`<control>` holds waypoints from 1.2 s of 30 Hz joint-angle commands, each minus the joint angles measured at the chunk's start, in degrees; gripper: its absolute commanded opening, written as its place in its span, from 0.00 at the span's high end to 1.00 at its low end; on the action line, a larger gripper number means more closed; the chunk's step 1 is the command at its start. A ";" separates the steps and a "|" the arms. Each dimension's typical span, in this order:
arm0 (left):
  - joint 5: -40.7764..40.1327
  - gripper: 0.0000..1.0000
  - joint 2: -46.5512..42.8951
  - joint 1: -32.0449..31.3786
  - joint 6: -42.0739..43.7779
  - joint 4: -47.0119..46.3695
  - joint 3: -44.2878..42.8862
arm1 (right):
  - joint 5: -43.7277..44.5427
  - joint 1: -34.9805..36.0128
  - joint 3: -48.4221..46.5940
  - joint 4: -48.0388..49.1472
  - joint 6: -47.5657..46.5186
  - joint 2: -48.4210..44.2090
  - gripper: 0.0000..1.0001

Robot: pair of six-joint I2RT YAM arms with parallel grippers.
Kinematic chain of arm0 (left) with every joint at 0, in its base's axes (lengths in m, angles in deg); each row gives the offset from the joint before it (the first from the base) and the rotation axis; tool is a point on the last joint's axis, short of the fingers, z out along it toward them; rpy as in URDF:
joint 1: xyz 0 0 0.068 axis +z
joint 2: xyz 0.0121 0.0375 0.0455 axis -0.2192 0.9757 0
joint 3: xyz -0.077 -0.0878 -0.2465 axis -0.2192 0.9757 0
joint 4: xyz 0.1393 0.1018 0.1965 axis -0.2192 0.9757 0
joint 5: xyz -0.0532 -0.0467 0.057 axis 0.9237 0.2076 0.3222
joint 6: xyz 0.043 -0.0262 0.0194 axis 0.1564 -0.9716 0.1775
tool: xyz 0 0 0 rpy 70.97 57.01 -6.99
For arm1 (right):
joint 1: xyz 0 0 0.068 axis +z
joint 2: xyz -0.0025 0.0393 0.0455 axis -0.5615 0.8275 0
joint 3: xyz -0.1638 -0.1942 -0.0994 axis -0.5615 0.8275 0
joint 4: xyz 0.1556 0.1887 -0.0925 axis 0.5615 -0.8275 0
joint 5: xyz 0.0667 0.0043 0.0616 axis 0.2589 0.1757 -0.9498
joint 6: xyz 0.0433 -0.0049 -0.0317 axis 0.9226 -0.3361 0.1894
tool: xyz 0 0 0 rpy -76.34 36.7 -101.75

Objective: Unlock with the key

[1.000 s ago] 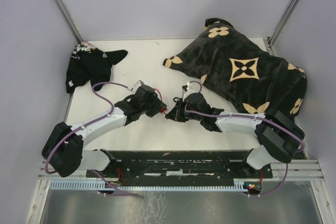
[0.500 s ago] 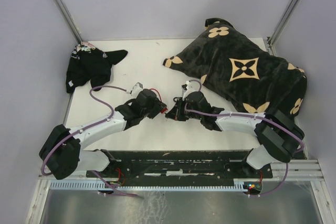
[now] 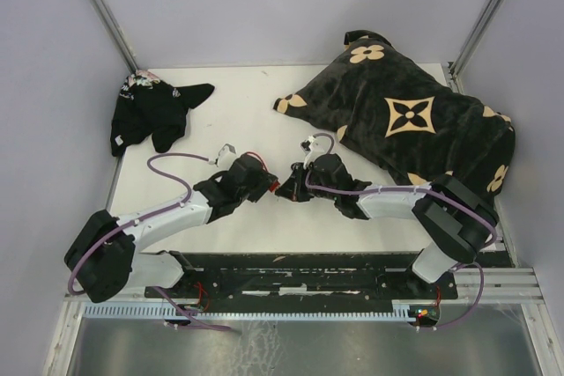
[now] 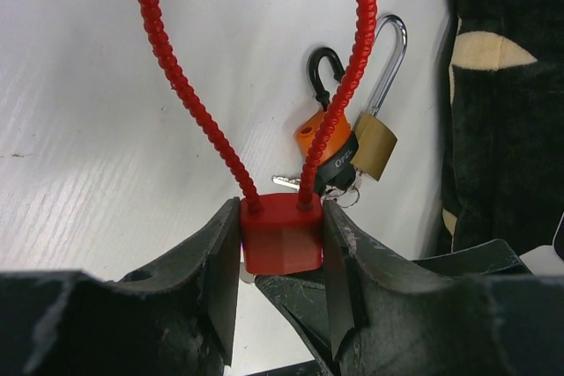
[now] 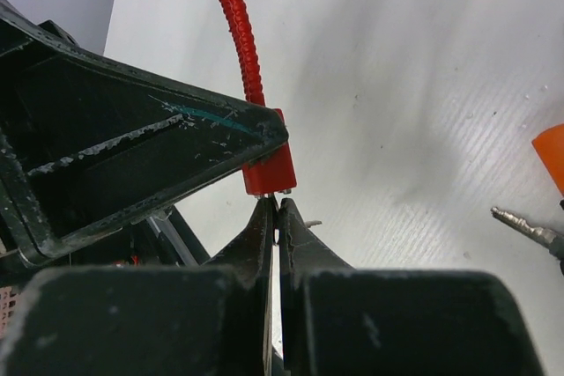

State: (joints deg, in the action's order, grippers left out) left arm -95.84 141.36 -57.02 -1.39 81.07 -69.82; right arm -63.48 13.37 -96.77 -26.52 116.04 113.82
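Red cable lock sits right in the left end effector, its fingers clamped on either flank of the red body and the ribbed cable loop rising away over the bench. The right end effector is pinched fully closed on a thin metal key, tip touching the underside of that red body. That's the relation that matters. The keyway looks to be on the bottom face, and the key's long axis runs roughly in line with the lock body, pointing straight at it. So the right arm is the one at the slot while the left just steadies. Whether the blade is seated or only touching, I can't tell.

Widening out, I count three padlocks: the red one in hand, then an orange padlock and a brass padlock lying touching just beyond it. A loose key lies by them. Farther off are one dark flower-patterned cushion at far right and one black cloth at far left.
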 commanded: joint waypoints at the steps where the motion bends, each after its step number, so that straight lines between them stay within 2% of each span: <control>1: 11.20 0.97 -1.56 -4.14 -4.10 -3.55 -0.08 | 1.18 -3.00 -1.42 20.92 -2.13 0.87 0.98; 4: 10.27 0.97 -2.29 -4.11 -3.48 -3.03 -0.23 | -1.37 -4.19 -1.33 22.88 -2.31 0.75 0.99; 8: 3.39 0.97 -6.20 -3.98 -2.71 -1.55 0.27 | -3.68 -4.31 -1.14 19.51 -4.86 -0.75 0.97; 13: -2.65 0.97 -7.05 -3.19 -0.96 0.66 -1.42 | -6.14 -4.37 0.60 16.47 -5.97 -2.48 0.76; 18: -4.61 0.97 -5.68 -1.63 -0.77 2.30 -2.95 | -7.11 -4.11 1.98 12.20 -6.96 -5.21 0.65; 26: -4.09 0.97 -4.56 -0.24 -1.30 2.62 -4.00 | -5.99 -3.67 4.30 8.48 -10.55 -7.97 0.63; 36: -2.78 0.97 -4.98 0.24 -1.80 2.08 -3.71 | -8.04 -3.03 5.08 9.06 -11.35 -6.57 0.66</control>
State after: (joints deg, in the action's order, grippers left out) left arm -98.57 136.92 -57.09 -1.44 85.01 -71.13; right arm -70.61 9.68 -92.00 -19.33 105.97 107.31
